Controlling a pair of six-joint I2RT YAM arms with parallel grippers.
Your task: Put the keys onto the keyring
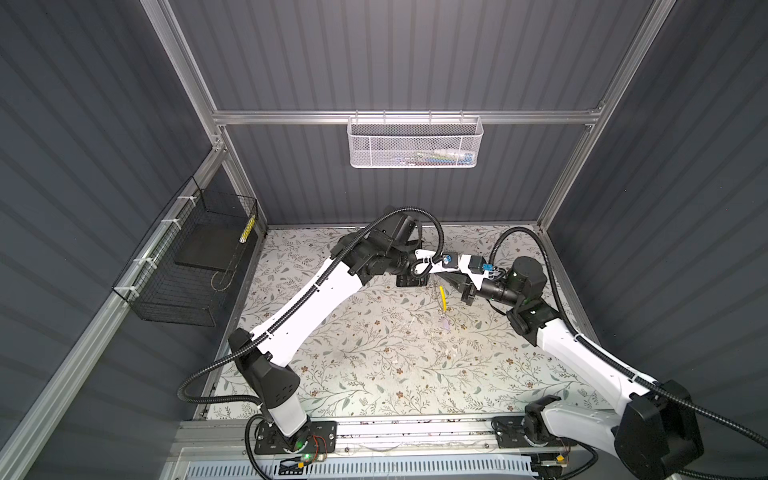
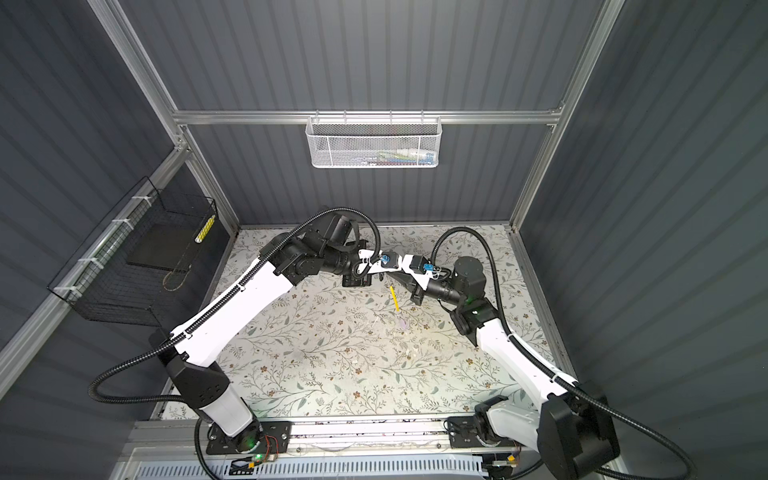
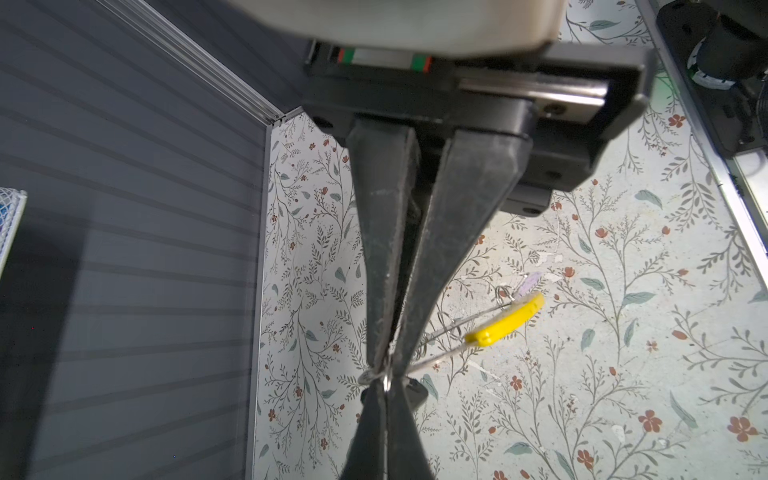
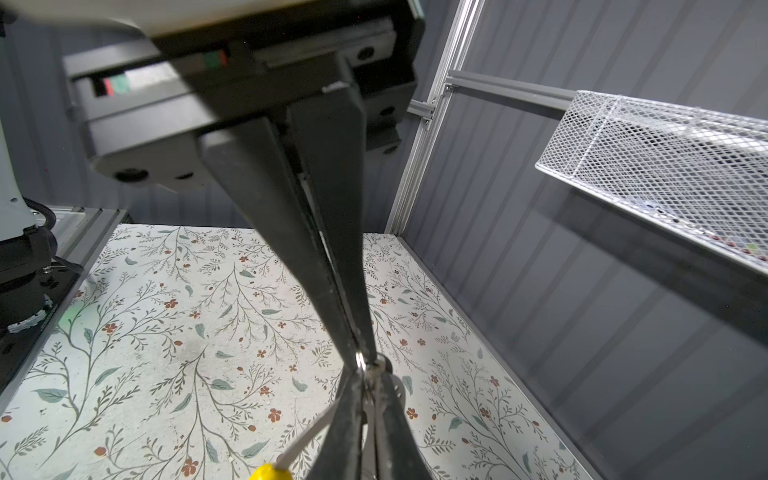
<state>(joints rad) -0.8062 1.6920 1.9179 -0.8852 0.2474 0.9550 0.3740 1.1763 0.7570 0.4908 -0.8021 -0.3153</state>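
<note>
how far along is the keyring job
Done: the large thin grey metal hoop with a yellow plastic tag looks held clear of the floral table. In hand: the left end effector is shut on its wire, the right end effector shut tip to tip against it. To do: the small key with a pale lilac tag hangs or lies by the hoop; whether it is threaded is unclear.

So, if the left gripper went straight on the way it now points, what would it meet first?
The right gripper: its tips stand nose to nose with the left gripper, which pinches the keyring wire. There seems almost no gap between them, though depth is hard to judge.
</note>
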